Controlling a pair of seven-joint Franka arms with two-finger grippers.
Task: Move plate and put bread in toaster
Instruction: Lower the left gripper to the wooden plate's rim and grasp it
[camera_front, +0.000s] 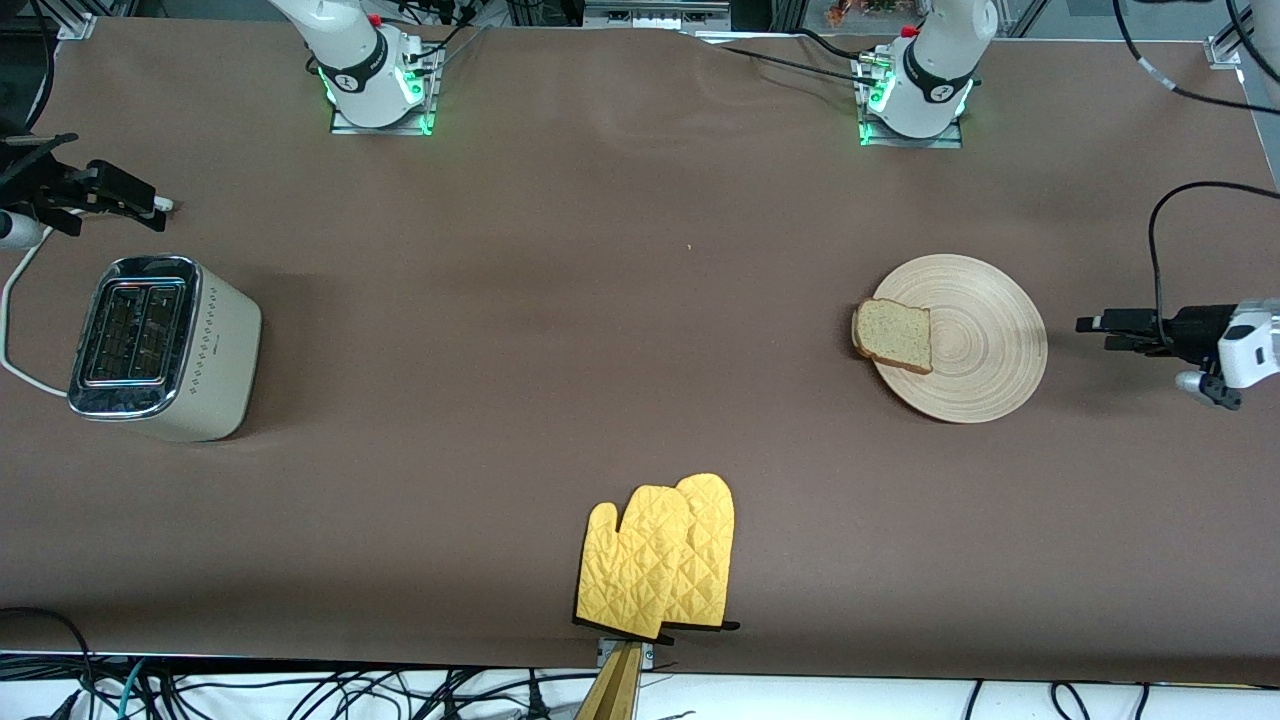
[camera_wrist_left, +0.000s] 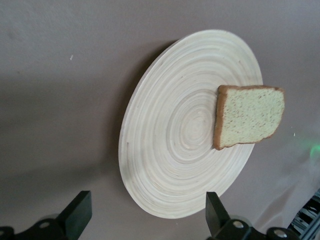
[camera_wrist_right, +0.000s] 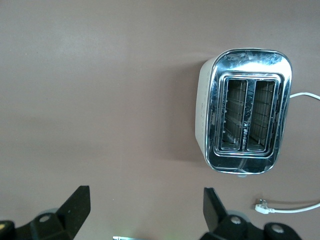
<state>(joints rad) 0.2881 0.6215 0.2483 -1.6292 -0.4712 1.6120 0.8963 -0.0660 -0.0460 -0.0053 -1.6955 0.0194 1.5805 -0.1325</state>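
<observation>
The right gripper (camera_front: 150, 205) is hanging over the table's edge at the right arm's end, just beside the toaster; most of its arm is cut off by the front view's border. Its black fingers (camera_wrist_right: 75, 207) are standing wide apart, holding nothing. The cream-white two-slot toaster (camera_front: 165, 345) with a shiny chrome top is sitting upright on the brown table (camera_front: 600, 300), both slots empty, its white cord (camera_front: 12, 330) running out of frame. A pair of yellow quilted oven mitts (camera_front: 660, 560) is lying at the table's edge nearest the front camera. Toward the left arm's end, the round pale wooden plate (camera_front: 985, 345) with ring grooves is lying flat. The squarish speckled light-brown bread slice (camera_front: 895, 335) is resting on its rim, overhanging slightly. The left gripper (camera_front: 1100, 330) is moving toward the plate, fingers (camera_wrist_left: 77, 215) spread, empty.
</observation>
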